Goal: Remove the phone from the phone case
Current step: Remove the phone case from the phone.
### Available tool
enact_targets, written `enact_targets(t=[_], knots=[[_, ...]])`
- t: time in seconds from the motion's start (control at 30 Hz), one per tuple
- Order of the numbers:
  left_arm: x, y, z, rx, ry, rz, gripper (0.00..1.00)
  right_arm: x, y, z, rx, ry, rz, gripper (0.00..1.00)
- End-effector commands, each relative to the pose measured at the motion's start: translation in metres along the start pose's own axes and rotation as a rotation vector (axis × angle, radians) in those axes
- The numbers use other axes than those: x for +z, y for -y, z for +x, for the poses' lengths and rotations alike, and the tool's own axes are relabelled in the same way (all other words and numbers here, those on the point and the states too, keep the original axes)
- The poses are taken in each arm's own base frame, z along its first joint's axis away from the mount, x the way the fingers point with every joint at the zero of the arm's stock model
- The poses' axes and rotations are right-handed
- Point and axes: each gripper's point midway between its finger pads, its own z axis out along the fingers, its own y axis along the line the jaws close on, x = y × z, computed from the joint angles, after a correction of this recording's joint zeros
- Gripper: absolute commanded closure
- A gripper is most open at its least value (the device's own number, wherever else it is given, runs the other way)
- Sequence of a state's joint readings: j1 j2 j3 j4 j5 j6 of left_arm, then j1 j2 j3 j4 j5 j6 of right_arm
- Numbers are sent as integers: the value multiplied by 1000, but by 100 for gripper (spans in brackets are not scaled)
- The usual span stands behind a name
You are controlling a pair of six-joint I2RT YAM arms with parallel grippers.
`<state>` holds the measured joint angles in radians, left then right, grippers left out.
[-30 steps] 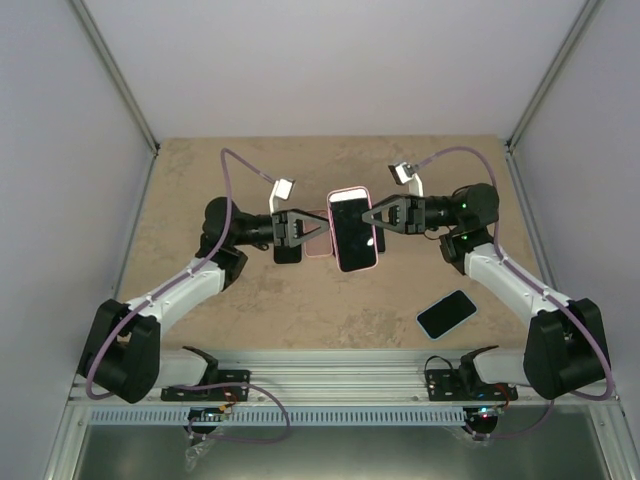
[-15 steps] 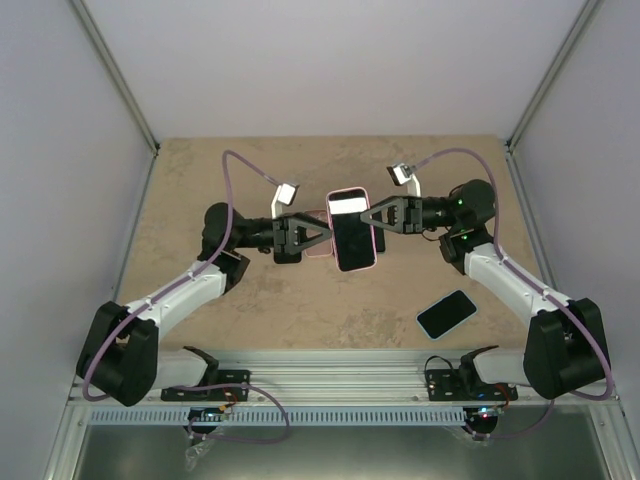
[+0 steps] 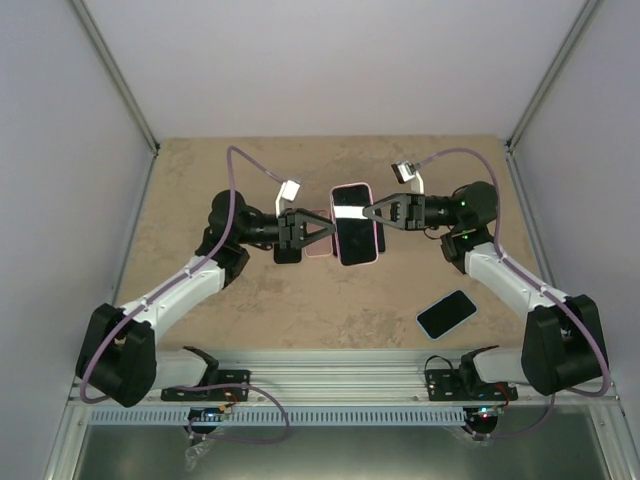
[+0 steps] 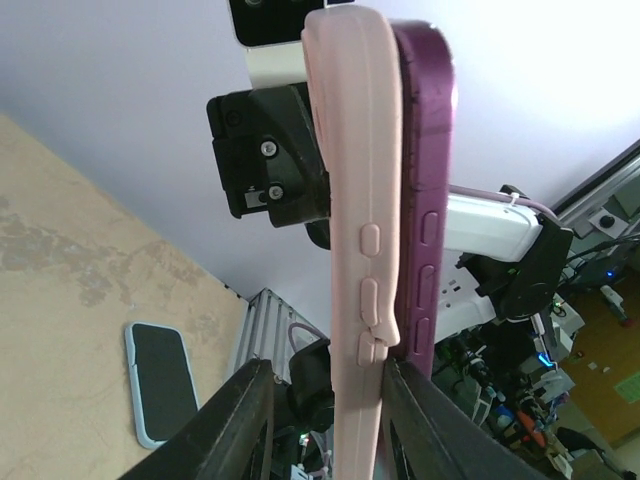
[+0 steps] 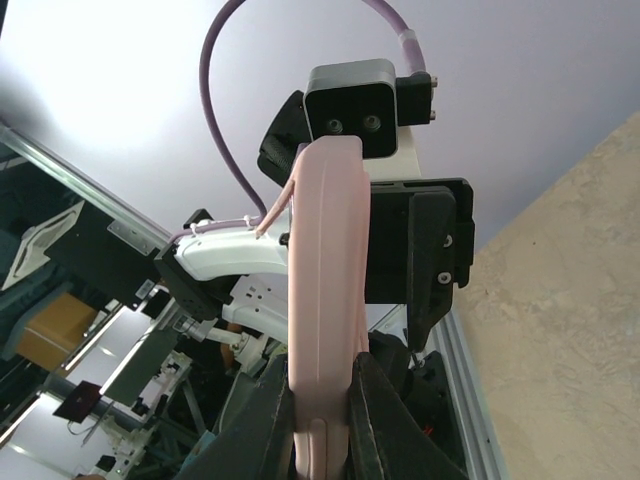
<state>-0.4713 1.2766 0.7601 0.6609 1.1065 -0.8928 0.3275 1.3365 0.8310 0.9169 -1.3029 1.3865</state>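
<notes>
Table (image 3: 200,300): tan, mottled top, grey walls on the left, right and far sides; my two arms reach in from the near edge and meet over its middle.
Left arm (image 3: 190,285): stretched in from the near left, wrist pointing right at the case.
Right arm (image 3: 500,265): bent in from the near right, wrist pointing left at the case.
Phone case (image 4: 350,200): pink, held up off the table between my two wrists, screen side up in the overhead view.
Phone (image 4: 425,150): purple, in the pink case. From my left wrist its side stands bare beside the case's wall, its own buttons showing.
Second phone (image 3: 446,313): lies flat on the table at the near right, dark screen up, in a pale blue case, well apart from both grippers.
Right gripper (image 5: 320,372): clenched on the right edge of the phone case, a finger tight against each face.
Left gripper (image 4: 328,372): fingers straddle the left edge of the case, with a gap at one finger. I cannot tell whether it is pinching.
</notes>
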Motion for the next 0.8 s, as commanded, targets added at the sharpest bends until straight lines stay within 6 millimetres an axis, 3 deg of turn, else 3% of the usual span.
enact_targets(t=[0.0, 0.1, 0.2, 0.43, 0.53, 0.77], knots=[[1, -44, 10, -105, 21, -145, 70, 7, -31, 1, -106, -10, -66, 99], [1, -48, 9, -121, 28, -148, 73, 7, -31, 3, -101, -14, -68, 99], [4, -39, 3, -117, 35, -102, 74, 9, -26, 6, -90, -14, -64, 99], [9, -6, 1, -106, 42, 52, 78, 13, 33, 9, -31, -44, 69, 99], [9, -10, 4, -116, 40, 50, 87, 12, 46, 8, -13, -48, 78, 99], [9, -9, 5, -129, 49, 74, 91, 6, 71, 4, 13, -49, 124, 99]])
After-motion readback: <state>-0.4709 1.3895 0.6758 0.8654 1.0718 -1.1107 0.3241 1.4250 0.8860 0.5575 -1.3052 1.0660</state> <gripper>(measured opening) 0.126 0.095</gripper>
